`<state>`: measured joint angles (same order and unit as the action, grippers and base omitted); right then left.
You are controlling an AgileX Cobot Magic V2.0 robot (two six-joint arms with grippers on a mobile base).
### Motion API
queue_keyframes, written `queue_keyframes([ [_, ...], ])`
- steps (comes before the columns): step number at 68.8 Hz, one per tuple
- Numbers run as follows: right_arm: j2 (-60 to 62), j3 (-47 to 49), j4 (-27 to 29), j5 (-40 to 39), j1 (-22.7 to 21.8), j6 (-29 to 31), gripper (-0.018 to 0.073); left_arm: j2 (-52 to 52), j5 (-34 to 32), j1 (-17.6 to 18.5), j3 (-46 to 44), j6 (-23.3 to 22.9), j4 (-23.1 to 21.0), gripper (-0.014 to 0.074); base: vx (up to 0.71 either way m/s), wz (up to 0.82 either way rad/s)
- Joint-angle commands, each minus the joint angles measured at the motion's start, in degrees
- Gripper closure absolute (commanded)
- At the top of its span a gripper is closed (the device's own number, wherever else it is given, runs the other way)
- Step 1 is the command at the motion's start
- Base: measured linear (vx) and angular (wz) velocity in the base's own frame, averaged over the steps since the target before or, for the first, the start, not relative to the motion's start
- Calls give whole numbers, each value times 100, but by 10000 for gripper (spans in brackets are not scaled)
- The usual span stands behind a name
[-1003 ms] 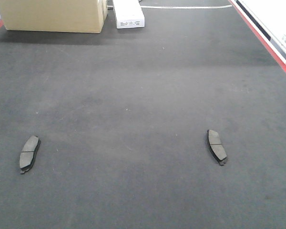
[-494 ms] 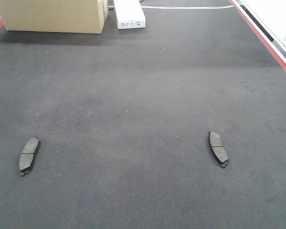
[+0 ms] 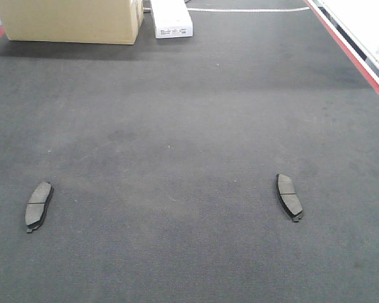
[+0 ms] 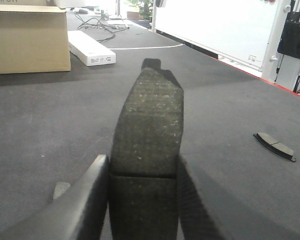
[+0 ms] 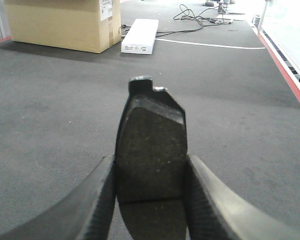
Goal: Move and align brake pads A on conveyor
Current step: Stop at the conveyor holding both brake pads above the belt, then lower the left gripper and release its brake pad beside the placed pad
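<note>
Dark, felt-like conveyor [image 3: 189, 126] belting is edged in red, with a cardboard box [image 3: 69, 20] and a flat white carton [image 3: 171, 19] at its far end. Two curved grey brake pads [image 3: 38, 206] [image 3: 289, 197] lie well apart, long axes running roughly up the belt. Each gripper, left [image 4: 142, 200] and right [image 5: 151, 200], is clamped on another pad pointing forward. Carton lettering is unreadable.

1. My left gripper [image 4: 142, 200] is clamped on a brake pad [image 4: 149, 130], one finger against each long edge.
2. My right gripper [image 5: 151, 200] pinches another pad [image 5: 152, 150] likewise, high and level.
</note>
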<state>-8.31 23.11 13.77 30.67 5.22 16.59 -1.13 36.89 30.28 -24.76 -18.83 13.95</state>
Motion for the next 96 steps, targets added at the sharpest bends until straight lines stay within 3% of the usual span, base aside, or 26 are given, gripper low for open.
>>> queue_keyframes([
  [1,-76,159,20,-530,-39,31,561,-77,-554,18,-138,-18,47,603,0,0],
  [18,-76,159,20,-530,-39,31,561,-97,-519,18,-157,-82,-252,602,0,0],
  [24,-76,159,20,-530,-39,31,561,-321,-633,18,-220,-458,-257,598,0,0],
  [29,-76,159,20,-530,-39,31,561,-847,-646,18,-374,-783,-252,594,0,0],
  [53,-76,159,20,-530,-39,31,561,-4653,-929,18,-1354,-1309,-184,582,0,0],
  [64,-76,159,20,-530,-39,31,561,-6151,-1406,18,-1783,-1874,-22,573,0,0],
  [85,-76,159,20,-530,-39,31,561,-8340,-2022,-41,-2406,-3382,1057,549,0,0],
  [96,-76,159,20,-530,-39,31,561,-9014,-1867,-96,-2773,-3438,1142,489,0,0],
])
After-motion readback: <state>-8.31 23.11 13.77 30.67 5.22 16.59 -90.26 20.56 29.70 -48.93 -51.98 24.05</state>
